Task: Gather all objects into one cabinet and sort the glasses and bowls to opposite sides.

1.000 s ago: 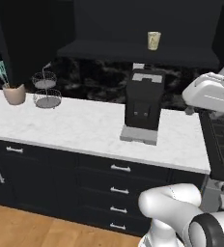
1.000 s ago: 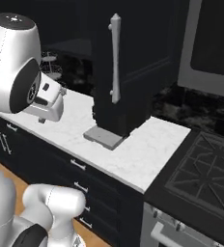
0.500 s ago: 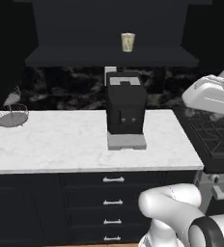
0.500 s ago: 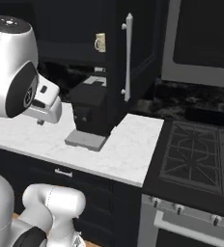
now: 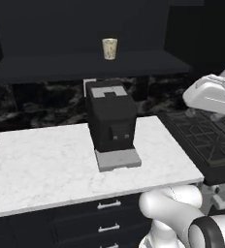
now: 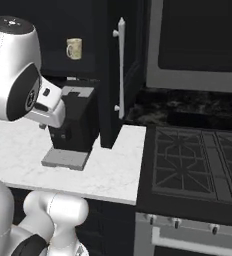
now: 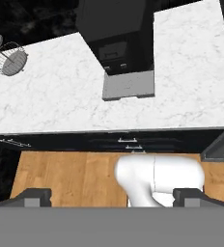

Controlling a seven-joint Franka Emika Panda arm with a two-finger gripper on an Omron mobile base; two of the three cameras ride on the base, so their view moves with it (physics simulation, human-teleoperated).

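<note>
White marble counter (image 5: 46, 169), black coffee machine (image 5: 112, 121), mug (image 5: 109, 48) on cabinet shelf (image 5: 85, 65)

Black coffee machine (image 5: 111, 122) on white marble counter (image 5: 41, 169); gas stove (image 6: 198, 167) just beside; wire basket (image 7: 11, 59).

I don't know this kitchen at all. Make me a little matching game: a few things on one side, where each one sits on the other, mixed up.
Things:
1. cream mug
2. black coffee machine
3. stove grates
4. wire basket

Places:
A. on the white marble counter, in the middle
B. on the dark cabinet shelf
C. right of the counter
D. on the counter, far from the stove

Pairs: 1-B, 2-A, 3-C, 4-D
</note>
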